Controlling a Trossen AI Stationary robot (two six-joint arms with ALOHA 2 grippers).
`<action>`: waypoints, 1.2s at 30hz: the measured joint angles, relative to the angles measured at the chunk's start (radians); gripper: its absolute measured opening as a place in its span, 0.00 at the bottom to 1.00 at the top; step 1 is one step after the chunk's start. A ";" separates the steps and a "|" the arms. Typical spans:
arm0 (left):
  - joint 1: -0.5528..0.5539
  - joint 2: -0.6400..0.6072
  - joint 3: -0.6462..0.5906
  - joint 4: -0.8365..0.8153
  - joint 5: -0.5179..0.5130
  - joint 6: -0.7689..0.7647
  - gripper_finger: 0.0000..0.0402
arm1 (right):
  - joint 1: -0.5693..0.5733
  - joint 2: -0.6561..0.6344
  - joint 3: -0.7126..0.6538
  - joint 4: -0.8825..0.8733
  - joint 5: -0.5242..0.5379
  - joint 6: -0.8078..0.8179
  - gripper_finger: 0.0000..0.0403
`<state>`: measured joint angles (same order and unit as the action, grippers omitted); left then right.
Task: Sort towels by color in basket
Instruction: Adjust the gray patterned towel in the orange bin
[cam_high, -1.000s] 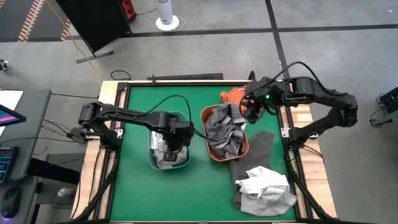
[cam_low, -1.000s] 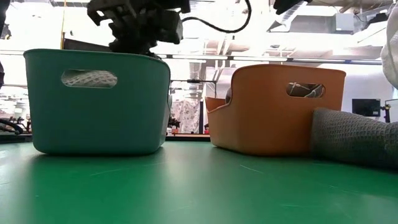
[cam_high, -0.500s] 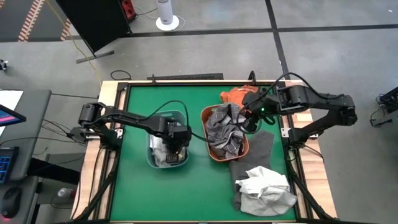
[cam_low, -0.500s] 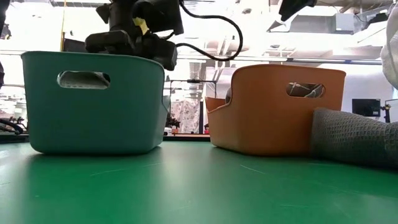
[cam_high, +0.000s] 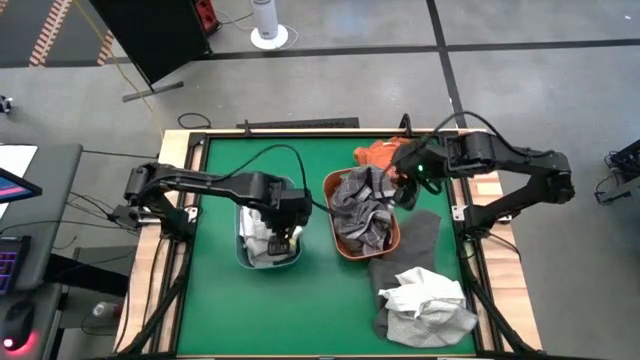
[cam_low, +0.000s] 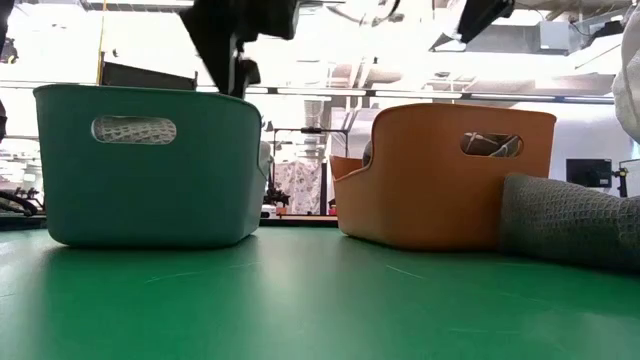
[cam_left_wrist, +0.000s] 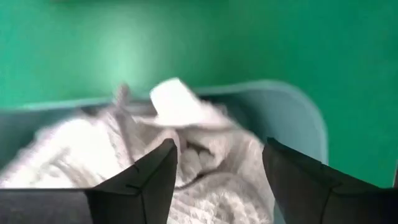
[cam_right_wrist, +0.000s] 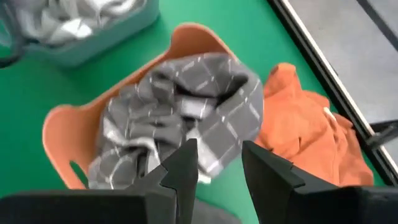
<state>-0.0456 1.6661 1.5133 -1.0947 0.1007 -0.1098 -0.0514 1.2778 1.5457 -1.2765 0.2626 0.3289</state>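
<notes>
My left gripper (cam_high: 285, 238) (cam_left_wrist: 217, 152) stands open just above the teal basket (cam_high: 243, 255) (cam_low: 150, 165), fingers pointing down. A white towel (cam_left_wrist: 186, 124) (cam_high: 260, 238) lies heaped inside that basket, under the fingers and clear of them. My right gripper (cam_high: 406, 188) (cam_right_wrist: 219, 149) hangs open over the far right rim of the orange basket (cam_high: 330, 215) (cam_low: 450, 175). In it lies a grey checked towel (cam_right_wrist: 186, 106) (cam_high: 362, 208). A rust-orange towel (cam_right_wrist: 305, 130) (cam_high: 375, 153) lies on the table behind the orange basket.
A dark grey towel (cam_high: 410, 240) (cam_low: 570, 220) lies flat on the table to the right of the orange basket. On its near end sits a crumpled white towel (cam_high: 428, 298) over a light grey one (cam_high: 420, 325). The green table (cam_high: 215, 310) is bare at the near left.
My left gripper has opened above the white towel, which rests in the teal basket. It dipped into the basket, then rose straight up out of it. My right gripper has sunk a little over the orange basket's far right side.
</notes>
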 joint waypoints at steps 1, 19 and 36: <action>0.000 -0.009 0.004 0.010 -0.008 -0.004 0.57 | -0.013 -0.001 -0.012 0.036 -0.010 -0.013 0.38; -0.078 -0.312 -0.055 0.030 -0.342 -0.171 0.56 | -0.229 0.000 -0.343 0.390 -0.216 -0.044 0.45; -0.079 -0.432 -0.064 -0.039 -0.452 -0.272 0.56 | -0.266 0.096 -0.343 0.423 -0.085 -0.212 0.77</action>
<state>-0.1242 1.2345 1.4498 -1.1340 -0.3510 -0.3817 -0.3170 1.3736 1.2030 -0.8538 0.1772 0.1169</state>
